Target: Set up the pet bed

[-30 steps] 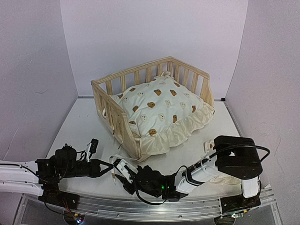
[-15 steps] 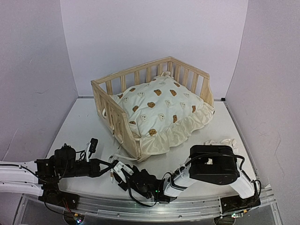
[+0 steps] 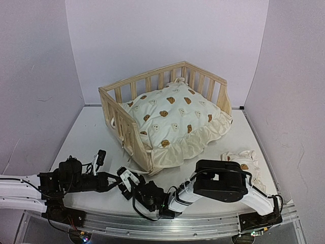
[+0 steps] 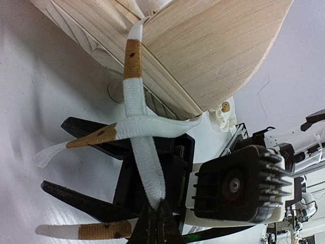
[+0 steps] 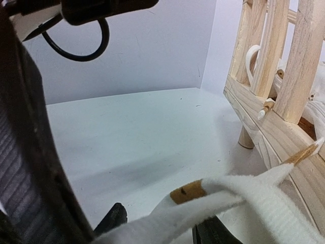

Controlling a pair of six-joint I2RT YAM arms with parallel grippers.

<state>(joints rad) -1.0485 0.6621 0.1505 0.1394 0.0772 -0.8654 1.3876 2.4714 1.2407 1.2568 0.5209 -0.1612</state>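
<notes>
The light pine, slatted wooden pet bed (image 3: pixel 133 136) stands mid-frame in the top view on the white table (image 3: pixel 81 137), with a cream bear-print cushion (image 3: pixel 170 117) inside it. At the lower left, the left gripper (image 4: pixel 156 213) is pinched tight on the cushion's white, tan-tipped fabric tie (image 4: pixel 133 96). The right gripper (image 4: pixel 53 152) has its black fingers spread, one on either side of that tie.

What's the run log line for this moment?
left gripper: shut on cushion tie | right gripper: open at tie | pet bed: cushion inside
</notes>
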